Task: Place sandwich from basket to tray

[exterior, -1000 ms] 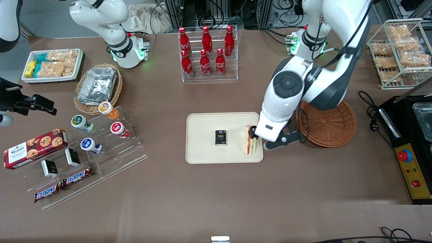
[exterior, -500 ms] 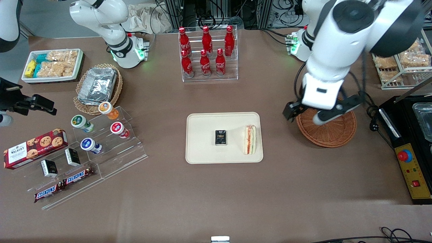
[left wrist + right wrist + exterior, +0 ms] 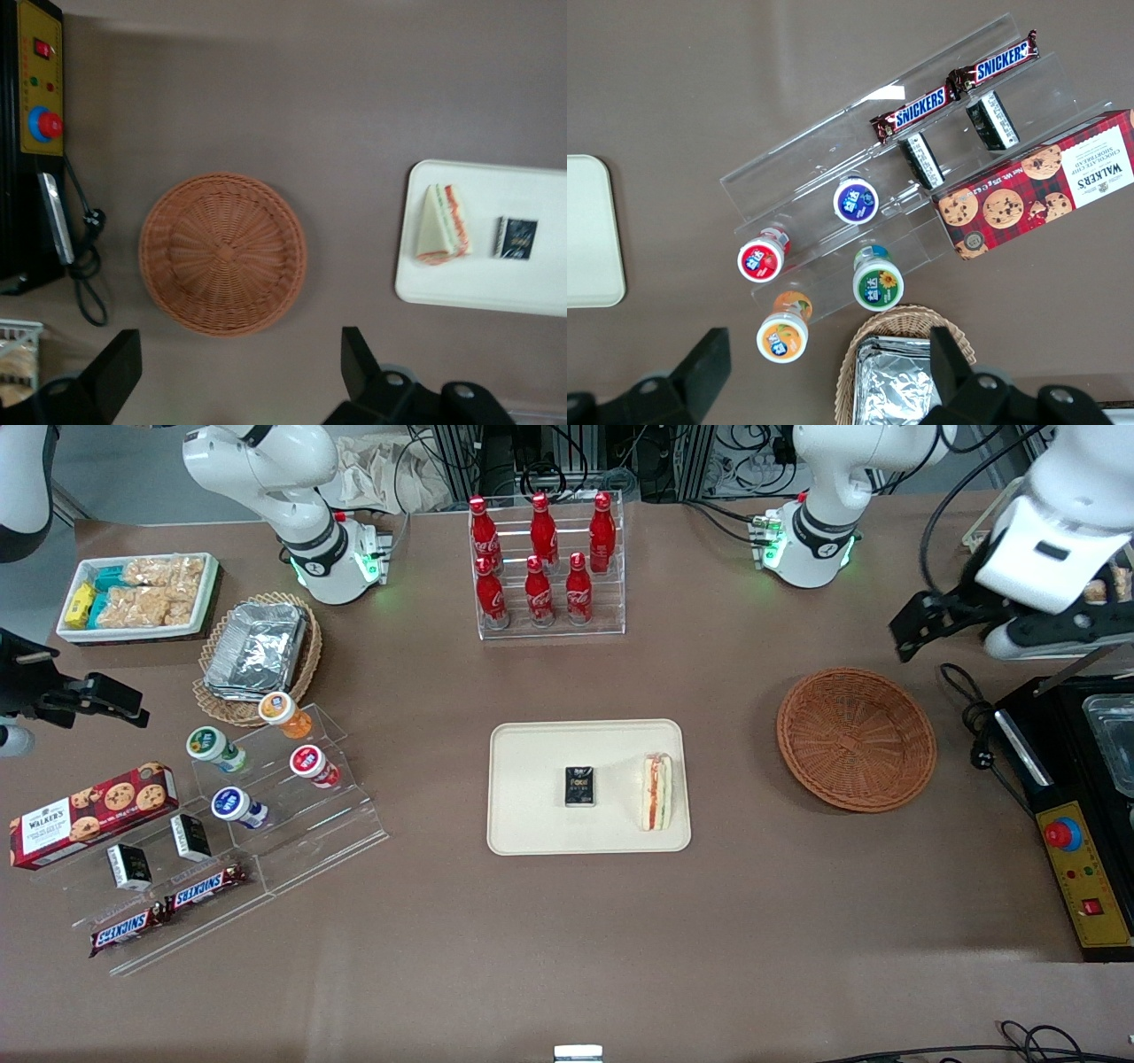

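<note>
The sandwich [image 3: 656,791] lies on its side on the cream tray [image 3: 532,744], near the tray's edge closest to the basket; it also shows in the left wrist view as a pale wedge, the sandwich [image 3: 441,226] on the tray [image 3: 478,283]. The reddish-brown wicker basket [image 3: 856,740] holds nothing, as the basket [image 3: 223,253] confirms from above. My gripper [image 3: 992,615] hangs high above the table toward the working arm's end, farther from the front camera than the basket. In the wrist view my gripper [image 3: 235,372] is open, its fingers [image 3: 115,372] spread wide with nothing between them.
A small black box [image 3: 579,786] lies in the middle of the tray. A black machine with a red button [image 3: 1063,834] and a cable [image 3: 970,708] sit beside the basket. A wire snack rack [image 3: 1045,567] and a rack of red bottles [image 3: 542,558] stand farther back.
My gripper has let go of the sandwich on the tray, risen, and swung away over the basket toward the working arm's end. The sandwich stays put.
</note>
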